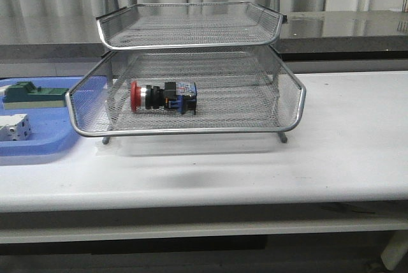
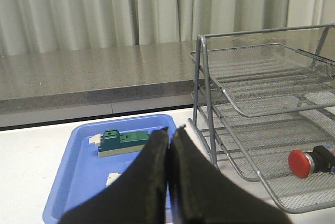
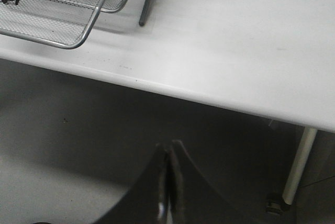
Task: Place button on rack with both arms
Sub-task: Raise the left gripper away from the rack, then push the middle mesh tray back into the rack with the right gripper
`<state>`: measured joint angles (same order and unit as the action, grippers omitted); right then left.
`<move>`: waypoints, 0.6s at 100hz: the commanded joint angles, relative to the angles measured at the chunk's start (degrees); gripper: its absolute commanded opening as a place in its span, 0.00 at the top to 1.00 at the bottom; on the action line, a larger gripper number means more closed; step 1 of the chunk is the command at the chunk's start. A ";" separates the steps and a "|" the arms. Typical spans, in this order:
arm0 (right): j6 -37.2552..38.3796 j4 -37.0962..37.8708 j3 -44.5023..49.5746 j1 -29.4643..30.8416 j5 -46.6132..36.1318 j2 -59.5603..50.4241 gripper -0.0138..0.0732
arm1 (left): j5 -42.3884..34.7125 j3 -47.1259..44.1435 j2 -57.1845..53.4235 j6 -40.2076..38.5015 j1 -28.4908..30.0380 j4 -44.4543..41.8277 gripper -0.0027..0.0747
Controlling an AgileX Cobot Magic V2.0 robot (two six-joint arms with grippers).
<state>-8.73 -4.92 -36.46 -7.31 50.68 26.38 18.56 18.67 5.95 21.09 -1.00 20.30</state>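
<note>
The button (image 1: 162,97), with a red head, black-and-silver body and blue rear block, lies on its side in the lower tray of the silver wire-mesh rack (image 1: 287,85) at the table's middle. It also shows in the left wrist view (image 2: 310,161), inside the rack (image 2: 251,113). No arm shows in the front view. My left gripper (image 2: 170,129) is shut and empty, in front of the blue tray to the left of the rack. My right gripper (image 3: 168,144) is shut and empty, above and in front of the table's front edge, with a corner of the rack (image 3: 78,42) in its view.
A blue plastic tray (image 1: 38,150) sits left of the rack with a green block (image 1: 32,93) and a white boxy part (image 1: 14,127) in it. A grey counter (image 1: 357,27) runs behind the table. A table leg (image 3: 298,166) stands at the right.
</note>
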 commanded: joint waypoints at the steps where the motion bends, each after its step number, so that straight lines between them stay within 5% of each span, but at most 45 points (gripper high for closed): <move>1: -0.17 -1.84 -1.32 0.06 -5.14 0.21 0.91 | -4.75 1.40 0.70 -0.61 0.17 1.02 0.99; 60: -4.77 -16.74 -6.11 -1.16 -10.40 25.44 0.91 | -4.75 1.40 0.70 -0.61 0.17 1.02 0.99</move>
<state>-10.91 -18.12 -39.23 -7.70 43.55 48.11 18.56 18.67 5.95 21.09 -1.00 20.30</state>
